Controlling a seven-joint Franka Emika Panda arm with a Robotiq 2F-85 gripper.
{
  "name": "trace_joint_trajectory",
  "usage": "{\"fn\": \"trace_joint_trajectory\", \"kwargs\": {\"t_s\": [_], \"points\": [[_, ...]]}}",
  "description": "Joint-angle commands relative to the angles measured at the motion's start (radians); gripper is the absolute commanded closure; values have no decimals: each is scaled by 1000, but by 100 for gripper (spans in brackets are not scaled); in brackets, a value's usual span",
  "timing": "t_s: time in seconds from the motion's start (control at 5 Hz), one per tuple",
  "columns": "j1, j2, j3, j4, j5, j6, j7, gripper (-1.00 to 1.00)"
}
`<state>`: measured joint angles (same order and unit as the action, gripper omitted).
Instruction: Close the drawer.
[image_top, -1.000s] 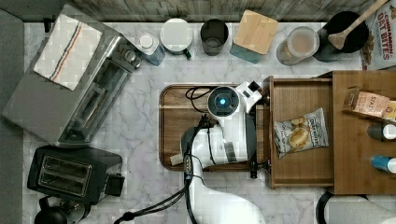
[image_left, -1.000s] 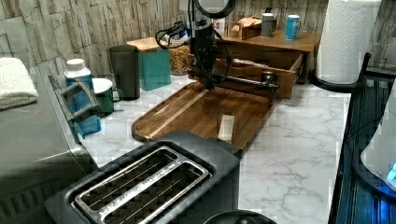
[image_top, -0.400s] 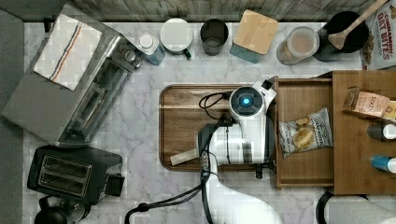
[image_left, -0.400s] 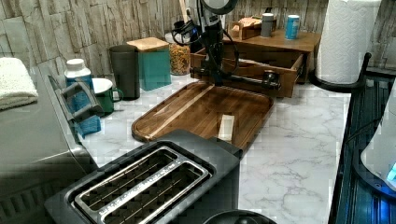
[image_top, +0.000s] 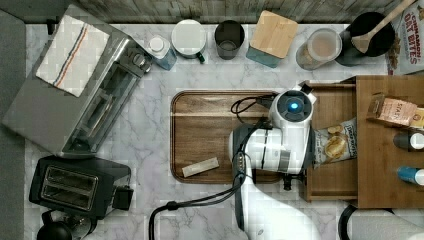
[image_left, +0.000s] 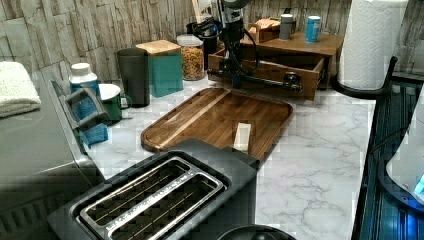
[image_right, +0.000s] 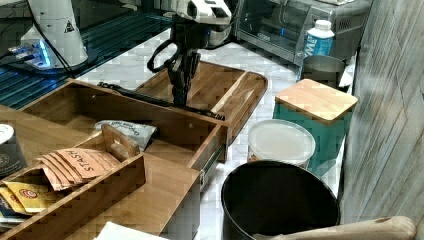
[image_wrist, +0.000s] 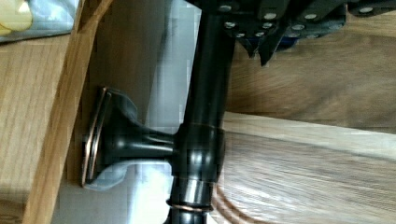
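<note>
The drawer (image_top: 334, 181) is a shallow brown wooden box standing partly out of its cabinet, toward the top view's right. A snack bag (image_top: 336, 145) lies inside it. A dark metal bar handle (image_right: 140, 97) runs along its front (image_left: 270, 75). My gripper (image_right: 180, 100) points straight down at the handle, on the tray side of it, fingers close together with nothing between them. In the wrist view the handle (image_wrist: 205, 93) and its post sit right beside the fingertips (image_wrist: 270, 50). From above, my wrist (image_top: 292, 107) covers the drawer's front edge.
A darker rounded tray (image_top: 215, 130) with a small pale bar (image_top: 200, 167) lies just in front of the drawer. The cabinet top (image_top: 385, 165) carries a tea box (image_top: 392, 112) and bottles. Canisters line the back wall; a toaster (image_top: 75, 185) and toaster oven (image_top: 85, 95) stand at the top view's left.
My gripper and the drawer front have moved toward the top view's right. The drawer has slid further into the cabinet, uncovering more of the tray.
</note>
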<state>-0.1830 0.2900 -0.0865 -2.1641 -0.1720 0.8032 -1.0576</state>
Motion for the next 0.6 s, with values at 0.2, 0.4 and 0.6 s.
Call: {"fn": "trace_joint_trajectory", "kwargs": {"t_s": [0.2, 0.4, 0.6], "points": [[-190, 131, -154, 411, 13, -133, -207, 100], [-254, 162, -164, 437, 44, -21, -315, 100], [-286, 216, -189, 486, 61, 65, -353, 100]]}}
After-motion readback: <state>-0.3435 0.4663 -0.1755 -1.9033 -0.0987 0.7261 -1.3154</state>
